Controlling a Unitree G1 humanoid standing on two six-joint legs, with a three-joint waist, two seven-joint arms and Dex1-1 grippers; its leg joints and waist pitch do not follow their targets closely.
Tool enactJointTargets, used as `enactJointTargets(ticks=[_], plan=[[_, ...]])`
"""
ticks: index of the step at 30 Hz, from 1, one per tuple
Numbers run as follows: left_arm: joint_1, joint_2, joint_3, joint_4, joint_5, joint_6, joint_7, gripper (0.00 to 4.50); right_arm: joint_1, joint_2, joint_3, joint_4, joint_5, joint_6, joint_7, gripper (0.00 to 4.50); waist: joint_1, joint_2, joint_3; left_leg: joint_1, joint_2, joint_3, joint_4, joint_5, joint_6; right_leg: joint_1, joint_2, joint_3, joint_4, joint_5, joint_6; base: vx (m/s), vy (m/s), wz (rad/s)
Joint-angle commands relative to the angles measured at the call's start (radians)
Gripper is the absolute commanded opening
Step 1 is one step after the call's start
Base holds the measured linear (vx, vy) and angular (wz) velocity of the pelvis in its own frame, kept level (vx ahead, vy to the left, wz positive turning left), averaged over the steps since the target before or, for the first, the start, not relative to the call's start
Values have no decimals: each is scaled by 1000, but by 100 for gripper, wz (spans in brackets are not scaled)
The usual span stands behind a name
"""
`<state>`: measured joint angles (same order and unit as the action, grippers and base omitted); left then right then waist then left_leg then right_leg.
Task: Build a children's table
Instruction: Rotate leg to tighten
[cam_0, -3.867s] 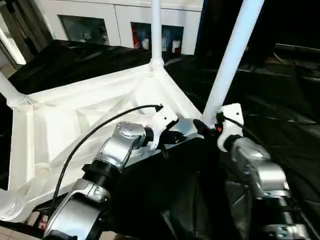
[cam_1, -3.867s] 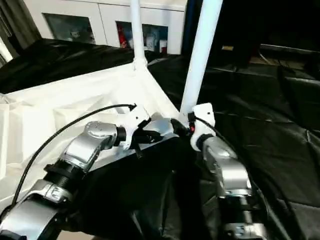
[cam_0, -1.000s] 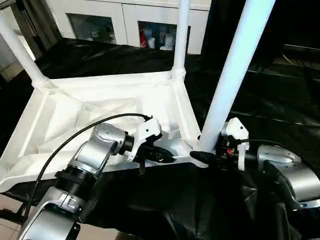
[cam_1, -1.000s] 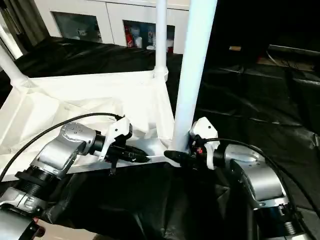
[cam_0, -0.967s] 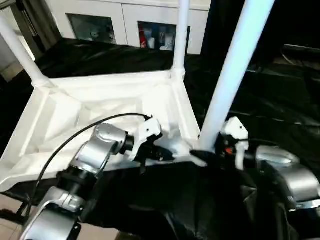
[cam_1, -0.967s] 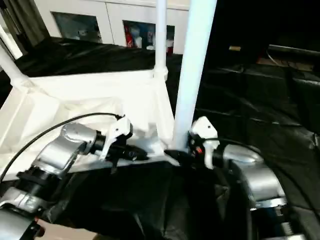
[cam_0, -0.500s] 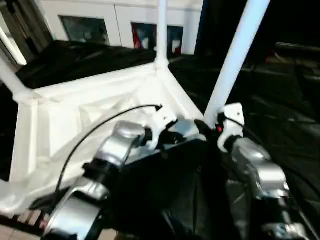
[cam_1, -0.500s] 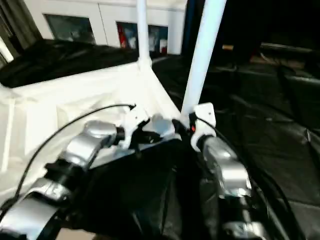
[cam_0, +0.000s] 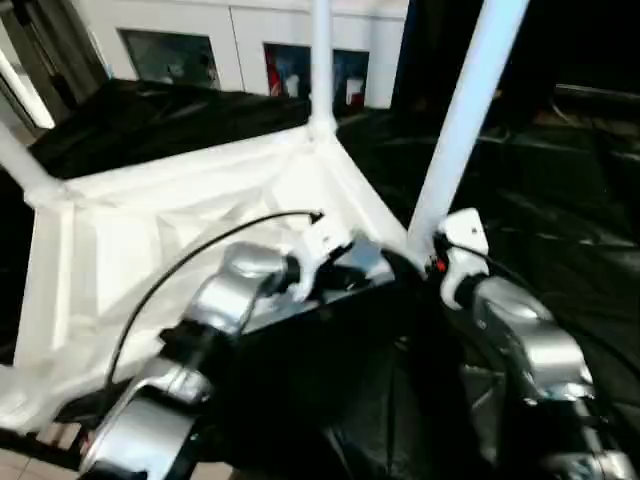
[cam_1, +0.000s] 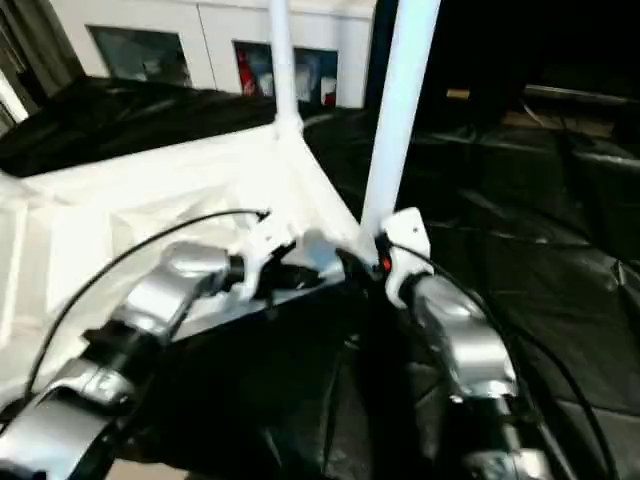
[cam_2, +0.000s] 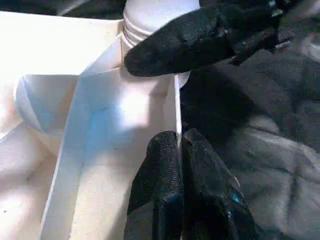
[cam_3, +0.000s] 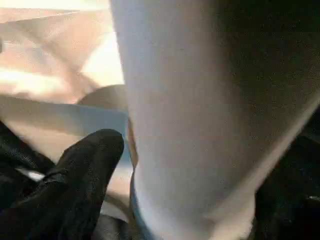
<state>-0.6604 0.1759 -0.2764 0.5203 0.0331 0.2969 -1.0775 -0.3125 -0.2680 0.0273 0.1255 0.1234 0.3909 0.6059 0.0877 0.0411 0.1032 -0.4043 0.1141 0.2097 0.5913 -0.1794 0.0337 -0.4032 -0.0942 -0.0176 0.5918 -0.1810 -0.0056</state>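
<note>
Left eye view: the white tabletop (cam_0: 180, 240) lies upside down on the black-draped counter (cam_0: 560, 230), legs standing up from its corners. The step looks like turning the whole table, the near corner leg (cam_0: 455, 130) already in place; next the table likely needs turning further. The left gripper (cam_2: 177, 170) is pinched closed on the tabletop's rim. The right gripper (cam_0: 415, 262) straddles the leg's base, jaws wide, one finger (cam_3: 90, 165) beside it.
</note>
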Motion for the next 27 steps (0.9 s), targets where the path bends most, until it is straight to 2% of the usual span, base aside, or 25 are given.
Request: enactJointTargets(ticks=[1, 2, 6, 8, 10, 12, 17, 21, 23, 24, 25, 26, 27], plan=[[8, -14, -79, -91, -66, -45, -128, 0, 18, -26, 136, -100, 84, 15, 189, 388, -2, -10, -74, 36, 117, -57, -83, -204, 74, 36, -79, 34, -58, -109, -270, 0, 0, 0], [18, 5, -88, -108, -73, -49, -162, 0, 29, -58, 141, -125, 100, 21, 237, 388, 2, -11, -73, 38, 121, -59, -84, -219, 71, 40, -81, 35, -59, -125, -263, 0, 0, 0], [43, 62, -113, -156, -87, -58, -255, 0, 62, -162, 150, -187, 142, 42, 376, 388, 7, -10, -70, 39, 123, -56, -87, -230, 73, 33, -76, 34, -57, -127, -268, 0, 0, 0], [49, 80, -120, -171, -95, -52, -286, 0, 71, -195, 152, -203, 157, 53, 420, 357, 8, -9, -67, 40, 124, -55, -88, -257, 62, 30, -81, 36, -61, -171, -271, 0, 0, 0], [57, 94, -126, -187, -101, -44, -314, 0, 76, -211, 152, -213, 166, 62, 444, 345, 11, -10, -64, 42, 123, -56, -91, -287, 37, 26, -82, 39, -67, -233, -260, 0, 0, 0], [61, 101, -129, -197, -102, -40, -328, 0, 77, -217, 151, -218, 171, 68, 456, 332, 11, -11, -63, 41, 123, -58, -93, -299, 24, 26, -83, 39, -69, -255, -254, 0, 0, 0], [76, 122, -136, -227, -108, -20, -360, 0, 85, -235, 155, -241, 200, 93, 485, 296, 11, -10, -64, 42, 123, -58, -94, -287, 20, 24, -80, 39, -66, -230, -252, 0, 0, 0], [70, 109, -125, -210, -100, -24, -330, 0, 92, -223, 165, -246, 200, 99, 475, 270, 11, -12, -67, 40, 121, -58, -90, -262, 28, 26, -83, 39, -63, -198, -259, 0, 0, 0], [45, 65, -96, -157, -80, -30, -243, 0, 78, -149, 146, -190, 147, 75, 352, 264, 9, -13, -66, 39, 120, -56, -90, -258, 29, 24, -82, 38, -64, -199, -262, 0, 0, 0], [45, 65, -96, -157, -80, -30, -243, 0, 78, -149, 146, -190, 147, 75, 352, 264, 6, -14, -66, 37, 117, -57, -89, -266, 24, 22, -83, 39, -67, -221, -261, 0, 0, 0], [35, 51, -87, -140, -74, -32, -216, 0, 69, -120, 135, -164, 127, 68, 299, 264, 6, -16, -67, 38, 116, -59, -89, -267, 19, 24, -86, 39, -68, -235, -256, 0, 0, 0], [-2, 7, -62, -77, -49, -26, -117, 0, 28, -31, 86, -63, 75, 68, 118, 264, 4, -15, -64, 36, 117, -61, -91, -278, 12, 24, -87, 39, -70, -262, -249, 0, 0, 0], [-19, -11, -54, -52, -40, -21, -76, 0, 11, 3, 64, -24, 66, 75, 47, 264, -8, -12, -62, 39, 112, -60, -93, -312, -12, 12, -81, 38, -74, -312, -246, 0, 0, 0]])
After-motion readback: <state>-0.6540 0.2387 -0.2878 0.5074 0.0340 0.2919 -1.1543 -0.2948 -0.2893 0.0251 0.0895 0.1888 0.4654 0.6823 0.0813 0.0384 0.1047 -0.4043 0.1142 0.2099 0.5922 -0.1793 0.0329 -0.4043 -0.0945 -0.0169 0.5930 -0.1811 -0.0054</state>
